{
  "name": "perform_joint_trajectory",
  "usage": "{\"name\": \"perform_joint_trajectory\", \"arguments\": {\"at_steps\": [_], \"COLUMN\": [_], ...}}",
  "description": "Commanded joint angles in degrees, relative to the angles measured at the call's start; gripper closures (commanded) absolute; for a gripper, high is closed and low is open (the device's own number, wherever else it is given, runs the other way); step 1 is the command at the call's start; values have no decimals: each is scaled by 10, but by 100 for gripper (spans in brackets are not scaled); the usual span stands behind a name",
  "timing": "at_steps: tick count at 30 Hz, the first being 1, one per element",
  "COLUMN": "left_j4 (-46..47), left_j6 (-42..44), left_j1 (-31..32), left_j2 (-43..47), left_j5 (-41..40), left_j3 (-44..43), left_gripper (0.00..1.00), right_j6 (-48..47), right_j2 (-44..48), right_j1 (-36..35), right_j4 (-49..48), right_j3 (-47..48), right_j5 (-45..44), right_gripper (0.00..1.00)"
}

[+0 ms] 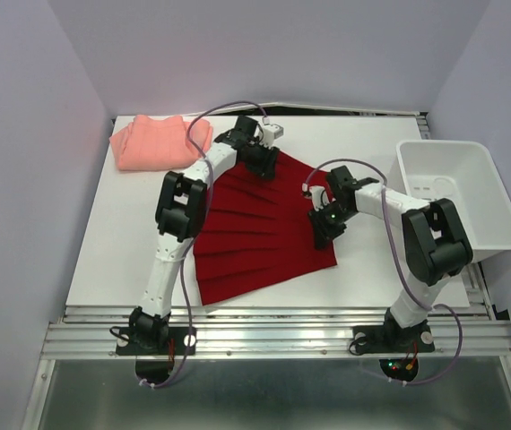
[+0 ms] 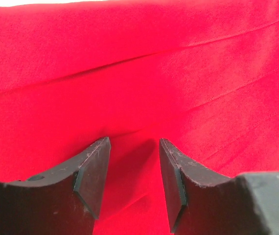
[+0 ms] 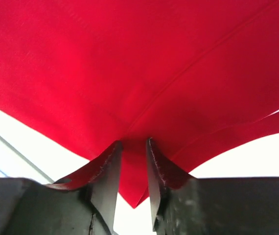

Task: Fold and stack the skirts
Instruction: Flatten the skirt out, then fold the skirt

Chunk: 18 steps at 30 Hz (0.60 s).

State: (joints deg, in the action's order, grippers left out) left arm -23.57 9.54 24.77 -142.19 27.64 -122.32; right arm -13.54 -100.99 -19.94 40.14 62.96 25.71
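The deep red skirt (image 1: 255, 237) lies spread like a fan in the middle of the white table (image 1: 121, 242). My left gripper (image 1: 263, 161) is at its narrow far end, open, with the fingertips down on the red cloth (image 2: 129, 73) and only flat cloth under the gap of the left gripper (image 2: 134, 142). My right gripper (image 1: 321, 228) is at the skirt's right edge. In the right wrist view the right gripper (image 3: 133, 143) is partly open at a corner of the red cloth (image 3: 129, 63), which is raised off the table. The salmon-pink skirt (image 1: 157, 141) lies folded at the back left.
A white plastic bin (image 1: 480, 240) stands at the right edge of the table, close to the right arm's elbow. The table's metal front rail (image 1: 273, 336) runs along the near side between the two arm bases.
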Motion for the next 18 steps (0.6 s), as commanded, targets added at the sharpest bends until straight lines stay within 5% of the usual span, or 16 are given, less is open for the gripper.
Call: {"name": "perform_joint_trajectory", "arguments": {"at_steps": [1,7,9,10,12,18], "left_j4": [-48,17,32,52,72,43], "left_j6": [28,46,80,95,139,250], "left_j1": [-27,-59,-62,-62,-62,-47], "left_j2": [127,405,474,546,649,840], "left_j5": [14,26,0,-11,-30,-21], "left_j3": [44,239,327,364,463,677], "left_gripper": [42,33,26,12,2,2], "right_j6": [7,-67,-114,-163,-244,-399], "right_j2": [46,197,227,255,280,380], "right_j1": [-8,-8,-8,-15,-20,-102], "right_j4": [12,-2,8,20,36,29], "right_j3": [34,37,25,10,-8,-122], "right_j5": [32,22,9,6,0,-43], "right_gripper": [64,25,23,21,22,30]}}
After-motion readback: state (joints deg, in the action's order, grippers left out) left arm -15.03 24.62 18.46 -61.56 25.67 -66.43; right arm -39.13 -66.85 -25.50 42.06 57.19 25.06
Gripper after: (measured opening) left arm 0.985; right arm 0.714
